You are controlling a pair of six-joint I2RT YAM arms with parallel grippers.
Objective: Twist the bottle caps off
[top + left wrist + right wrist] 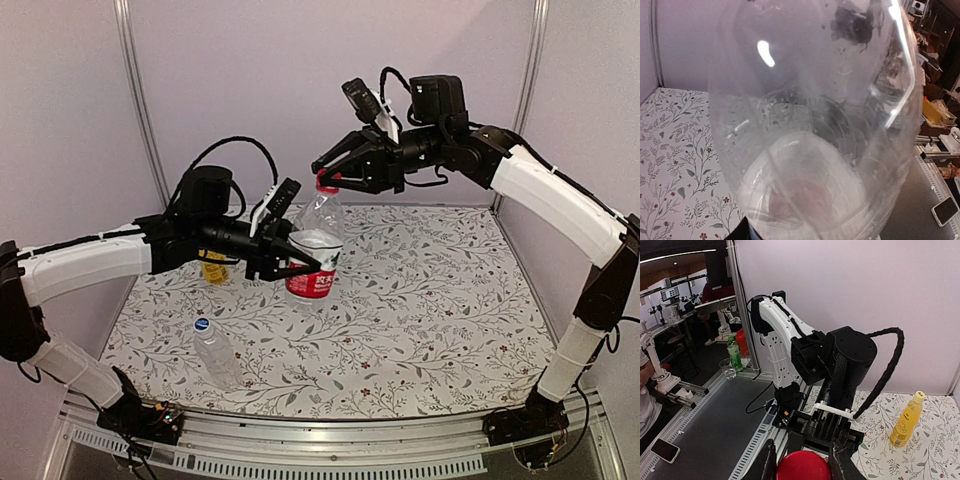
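Pale lilac walls (250, 70) close in a surface (440, 300) covered with a leaf-and-flower print. Near its middle stands the red-label bottle (318, 245), clear plastic, upright with its neck leaning a little to the right. The left claw (298, 263) comes in from the side and pinches this bottle around its body, level with the top of the label, one finger on each side. In the left wrist view the clear wall of the bottle fills nearly the whole picture. The right claw (328, 177) reaches in from the upper right and is pressed together on the red cap (326, 185), which sits on the bottle's neck; the right wrist view shows a dark finger tight against either side of the cap. The yellow-liquid bottle (905, 422) stands upright towards the back left of the surface, its yellow cap (920, 395) on, partly hidden behind the left arm in the top view. The clear unlabelled bottle (220, 355) is near the front left, well apart from the others, with the blue cap (201, 325) on it; whether it stands or lies I cannot tell
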